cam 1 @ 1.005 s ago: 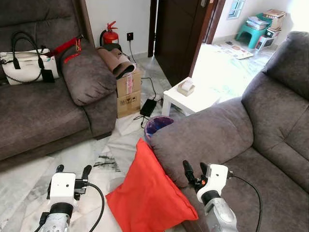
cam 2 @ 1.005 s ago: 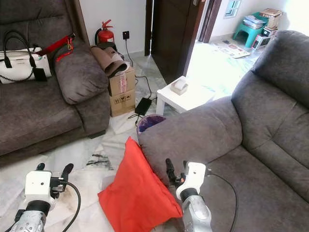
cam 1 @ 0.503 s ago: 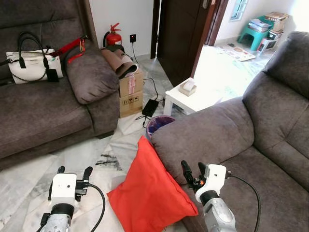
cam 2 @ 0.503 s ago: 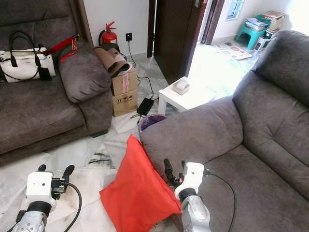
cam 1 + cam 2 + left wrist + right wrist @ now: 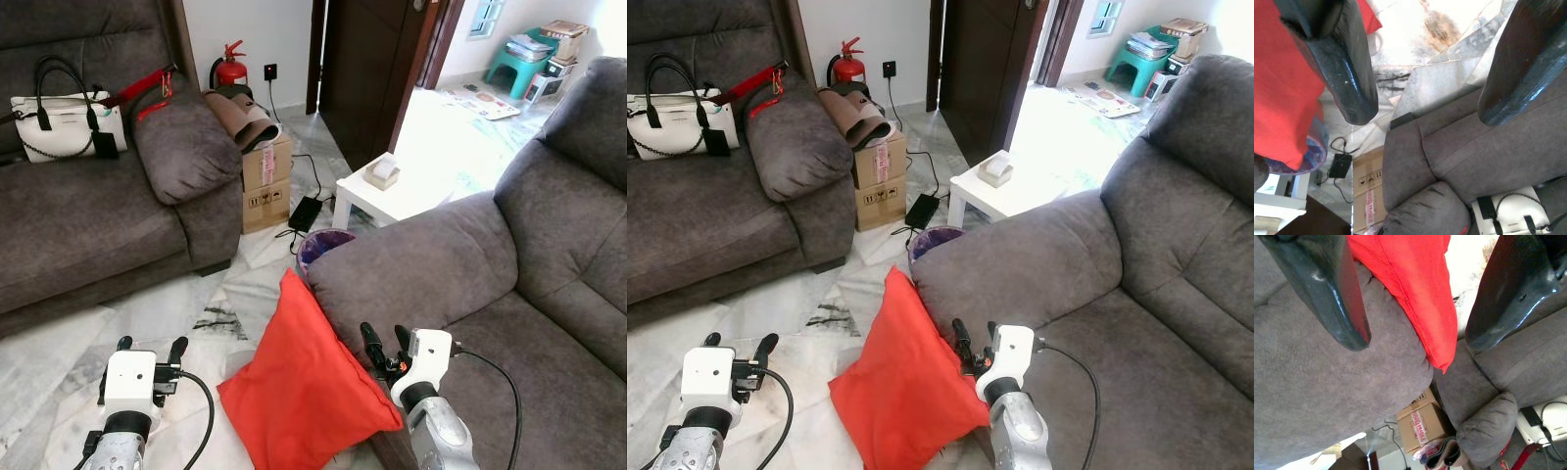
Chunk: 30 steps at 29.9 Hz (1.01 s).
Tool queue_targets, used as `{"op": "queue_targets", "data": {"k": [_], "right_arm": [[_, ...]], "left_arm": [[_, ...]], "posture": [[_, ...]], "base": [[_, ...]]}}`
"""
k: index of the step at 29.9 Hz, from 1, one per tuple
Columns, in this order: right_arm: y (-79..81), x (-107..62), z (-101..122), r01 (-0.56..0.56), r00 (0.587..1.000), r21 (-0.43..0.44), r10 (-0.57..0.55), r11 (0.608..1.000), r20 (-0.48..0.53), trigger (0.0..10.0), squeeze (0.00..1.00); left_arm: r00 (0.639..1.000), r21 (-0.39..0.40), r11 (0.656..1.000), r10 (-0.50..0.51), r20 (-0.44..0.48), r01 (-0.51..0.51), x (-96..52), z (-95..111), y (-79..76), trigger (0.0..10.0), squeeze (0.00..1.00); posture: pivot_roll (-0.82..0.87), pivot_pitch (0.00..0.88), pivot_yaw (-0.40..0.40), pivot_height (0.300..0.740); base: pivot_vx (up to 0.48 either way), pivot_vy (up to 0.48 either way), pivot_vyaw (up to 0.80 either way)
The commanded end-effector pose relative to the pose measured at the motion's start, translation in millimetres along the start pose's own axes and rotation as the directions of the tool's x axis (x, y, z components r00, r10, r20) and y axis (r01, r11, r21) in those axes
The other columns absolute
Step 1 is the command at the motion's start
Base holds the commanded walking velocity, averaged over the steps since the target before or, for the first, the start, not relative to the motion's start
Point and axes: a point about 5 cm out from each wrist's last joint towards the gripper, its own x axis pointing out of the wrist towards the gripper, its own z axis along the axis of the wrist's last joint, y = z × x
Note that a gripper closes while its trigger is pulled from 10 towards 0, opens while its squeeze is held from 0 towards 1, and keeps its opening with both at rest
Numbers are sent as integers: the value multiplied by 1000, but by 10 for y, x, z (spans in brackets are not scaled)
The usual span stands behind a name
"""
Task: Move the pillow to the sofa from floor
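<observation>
Upright, red pillow (image 5: pixel 299 387) leans on sofa (image 5: pixel 460 274) arm; right gripper (image 5: pixel 384 345) beside it, fingers apart

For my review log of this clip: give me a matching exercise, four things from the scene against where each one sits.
Things:
1. red pillow
2. white handbag
3. fire extinguisher
4. tissue box

Places:
A. on the small white table
B. on the far sofa's seat
C. on the floor, leaning against the near sofa's arm
D. by the wall, behind the cardboard box

Pairs: 1-C, 2-B, 3-D, 4-A
</observation>
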Motion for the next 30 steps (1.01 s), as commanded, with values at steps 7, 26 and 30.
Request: {"op": "queue_targets", "data": {"k": [7,26,30], "right_arm": [[-36,-15,15,6,1000,2,-6,1000,10,10000,0],[7,15,30,-19,1000,6,19,1000,8,10000,0],[9,16,30,-20,1000,5,20,1000,7,10000,0]], "left_arm": [[1000,-9,1000,-8,-16,8,-8,-23,-49,10000,0],[1000,-23,1000,5,-27,-6,-14,-39,-38,10000,0],[1000,-23,1000,6,-29,-6,-15,-42,-35,10000,0]], "posture": [[155,115,-47,666],[160,124,-56,666],[160,124,-56,666]], "base": [[0,0,0],[0,0,0],[0,0,0]]}}
